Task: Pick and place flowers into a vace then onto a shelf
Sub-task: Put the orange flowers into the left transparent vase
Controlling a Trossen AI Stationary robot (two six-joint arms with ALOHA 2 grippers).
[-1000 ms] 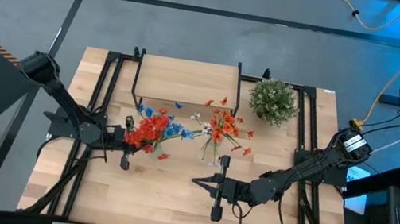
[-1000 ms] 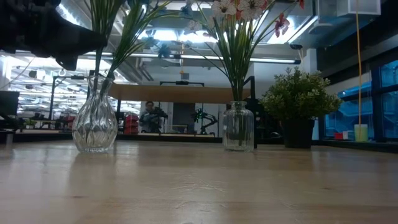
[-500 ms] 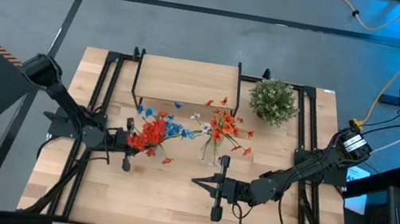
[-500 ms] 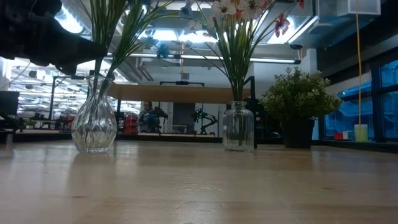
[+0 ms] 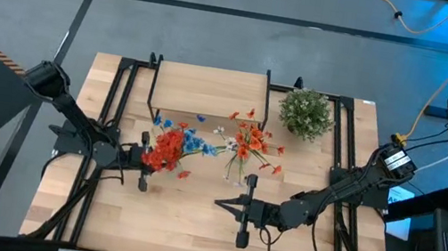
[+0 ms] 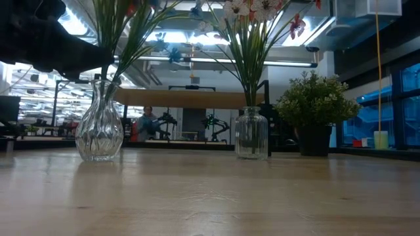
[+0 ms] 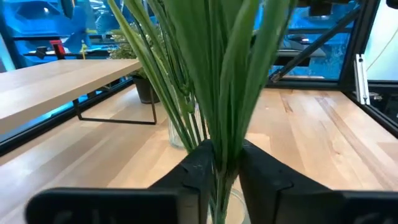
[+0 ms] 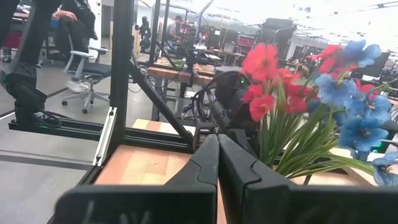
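Note:
A ribbed glass vase [image 6: 100, 131] stands on the table and holds the red and blue flowers [image 5: 168, 146]. My left gripper [image 5: 149, 160] is at the vase's neck, opening around their green stems [image 7: 227, 124]. A second glass jar [image 6: 251, 133] stands to its right with the orange-red and white flowers [image 5: 247, 141] in it. My right gripper [image 5: 219, 202] is shut on nothing, nearer the table's front edge, and points toward the table's left. The shelf [image 5: 209, 92] stands at the far edge. My left gripper is letting go of the bunch of green stems [image 7: 225, 158] between its two fingers [image 7: 199, 169], just above the vase's neck. The fingers come level from the table's left and lie across the stems. The stems stand upright in the vase, whose base rests on the table.
A bushy potted plant [image 5: 305, 113] stands at the far right, beside the shelf. Black frame rails [image 5: 110, 107] run along both sides of the table. Bare tabletop [image 5: 172, 225] lies along the near edge. A person [image 6: 146, 121] sits in the room far behind.

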